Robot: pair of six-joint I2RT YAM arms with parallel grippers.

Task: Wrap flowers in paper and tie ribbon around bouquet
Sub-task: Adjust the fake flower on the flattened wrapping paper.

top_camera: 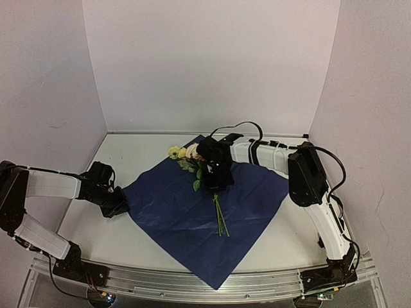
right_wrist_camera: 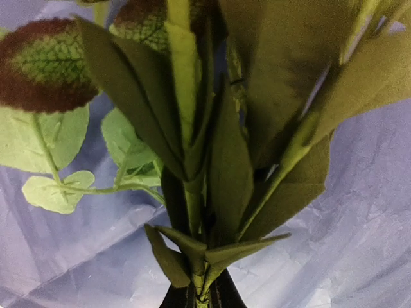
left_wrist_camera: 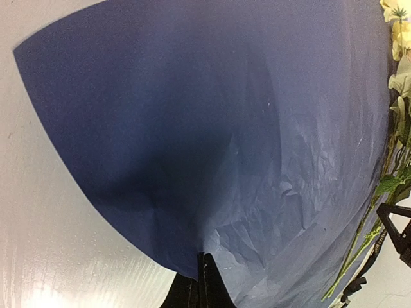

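**Both hands clenched: left on the paper's edge, right on the flower stems**

The paper (top_camera: 173, 212) lies flat on the pale bench (top_camera: 103, 234) with its dark blue side up, turned like a diamond so one corner points toward the arm bases and the opposite corner toward the back wall. The flowers (top_camera: 192, 160) lie on the far half of the sheet, near its middle line. Their yellow and pale blooms (top_camera: 183, 153) point toward the back left, and the thin green stems (top_camera: 220, 221) trail toward the near edge, all on the paper.

The left hand (top_camera: 119, 206) sits low at the sheet's left corner. Its wrist camera shows the two dark fingers (left_wrist_camera: 207, 285) pressed together with the paper's edge pinched between them, and the sheet is creased and shadowed just beyond the grip.

The right hand (top_camera: 217, 179) reaches in from the right and comes down over the bunch just below the blooms. In its wrist view the fingers are closed around the bundled stems at the bottom of the frame, and green leaves (right_wrist_camera: 45, 141) fan out above the grip, one of them edged in rust-brown
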